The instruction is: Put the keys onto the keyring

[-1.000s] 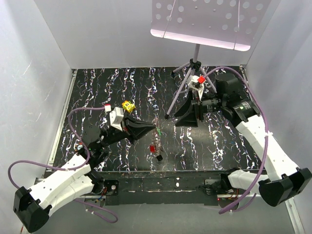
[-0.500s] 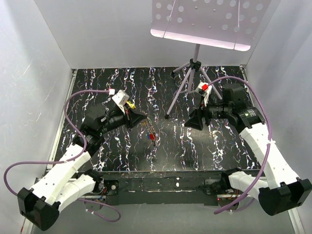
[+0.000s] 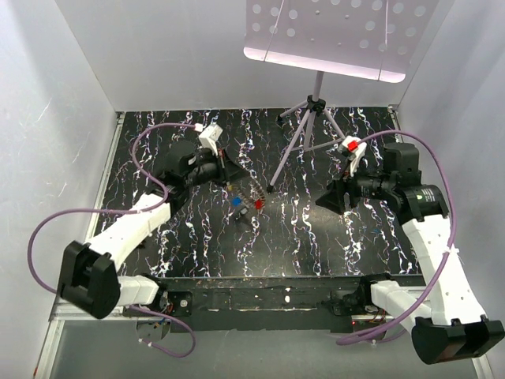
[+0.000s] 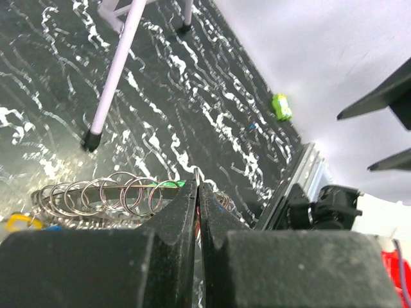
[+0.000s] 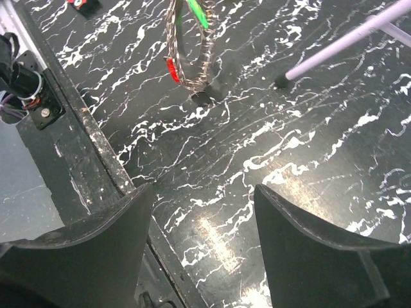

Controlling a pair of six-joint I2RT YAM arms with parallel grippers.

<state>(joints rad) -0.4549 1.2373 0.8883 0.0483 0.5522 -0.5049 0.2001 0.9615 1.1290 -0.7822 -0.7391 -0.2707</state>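
counter: black with white marbling; it carries everything named below.
tripod stand: pale legs splayed on the far half of the counter; one foot is planted just beyond the keyring.
right claw: jaws spread wide, nothing between them and touching nothing. It hangs over bare counter on the right, well apart from the keyring, which shows ahead of it in its wrist view.
left claw: reaching in from the left to the middle of the counter, fingers pressed together with no gap. The keyring's wire meets the very tips, so the claw appears to pinch it.
keyring: middle of the counter, between the two claws, at the left claw's tips and far from the right one. It hangs upright as a narrow loop, its lowest curve at or just above the counter; I cannot tell which. The left wrist view shows it as a row of small silvery rings side by side.
keys: tiny coloured heads bunched on the loop.
green key: slanting across the upper part of the loop.
red key: against the loop's lower left side.
blue key: at the loop's left side in the top view.
green piece: alone near the wall, too small to identify.
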